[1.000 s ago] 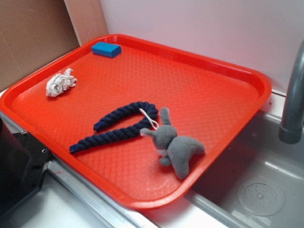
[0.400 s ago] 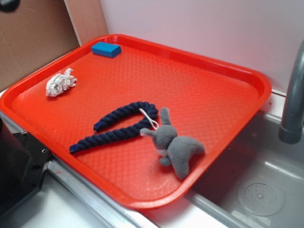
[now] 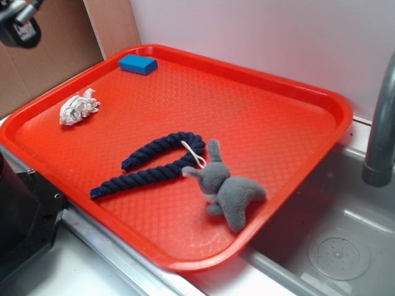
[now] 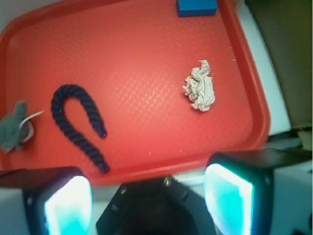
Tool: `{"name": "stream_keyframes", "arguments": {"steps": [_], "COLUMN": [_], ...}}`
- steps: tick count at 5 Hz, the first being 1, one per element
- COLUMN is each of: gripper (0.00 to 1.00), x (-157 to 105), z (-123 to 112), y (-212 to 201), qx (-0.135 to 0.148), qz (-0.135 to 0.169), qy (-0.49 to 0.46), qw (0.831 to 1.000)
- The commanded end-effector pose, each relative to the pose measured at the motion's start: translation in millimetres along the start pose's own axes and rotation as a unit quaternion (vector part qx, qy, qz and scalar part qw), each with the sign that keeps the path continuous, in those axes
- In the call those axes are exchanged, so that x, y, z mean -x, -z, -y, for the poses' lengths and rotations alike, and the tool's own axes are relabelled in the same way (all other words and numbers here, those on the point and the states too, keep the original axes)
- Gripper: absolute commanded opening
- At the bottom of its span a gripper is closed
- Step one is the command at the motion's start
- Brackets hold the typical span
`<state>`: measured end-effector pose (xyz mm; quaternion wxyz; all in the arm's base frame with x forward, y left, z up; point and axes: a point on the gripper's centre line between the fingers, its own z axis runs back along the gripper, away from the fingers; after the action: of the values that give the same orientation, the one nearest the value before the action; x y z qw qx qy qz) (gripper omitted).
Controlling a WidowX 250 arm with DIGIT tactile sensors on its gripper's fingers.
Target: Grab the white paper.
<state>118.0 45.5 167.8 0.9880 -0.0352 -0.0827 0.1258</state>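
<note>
the paper [image 3: 78, 106] [image 4: 200, 90] is a crumpled white wad with greyish creases, lying on the red tray [image 3: 296, 92] near the blue block [image 3: 137, 63]. the gripper [image 4: 149, 198] hangs wide apart above it, empty.

From my remote seat, the white paper [image 4: 200, 90] lay alone on the red tray [image 4: 146, 34], with bare tray floor on every side. The blue block [image 4: 196, 7] sat well apart at the far rim, and the dark blue rope [image 4: 78, 122] and grey plush rabbit [image 4: 13, 132] lay well off across the tray. The cardboard wall [image 3: 43, 68] stood just beyond the tray rim nearest the paper. The gripper [image 4: 149, 196] hung high, jaws spread wide.
</note>
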Motion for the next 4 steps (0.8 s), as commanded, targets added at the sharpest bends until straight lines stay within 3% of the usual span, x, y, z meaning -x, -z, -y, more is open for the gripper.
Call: {"name": "stream_keyframes", "arguments": {"steps": [1, 2, 4], "gripper": [1.00, 1.00, 1.00], "x": [-27, -37, -68], "z": [-46, -63, -73], "y": [43, 73, 120], "qx": [-0.006, -0.021, -0.023], "qz": [0.005, 0.002, -0.002], "qy": [-0.026, -0.041, -0.025], "qw": [1.000, 0.999, 0.999]}}
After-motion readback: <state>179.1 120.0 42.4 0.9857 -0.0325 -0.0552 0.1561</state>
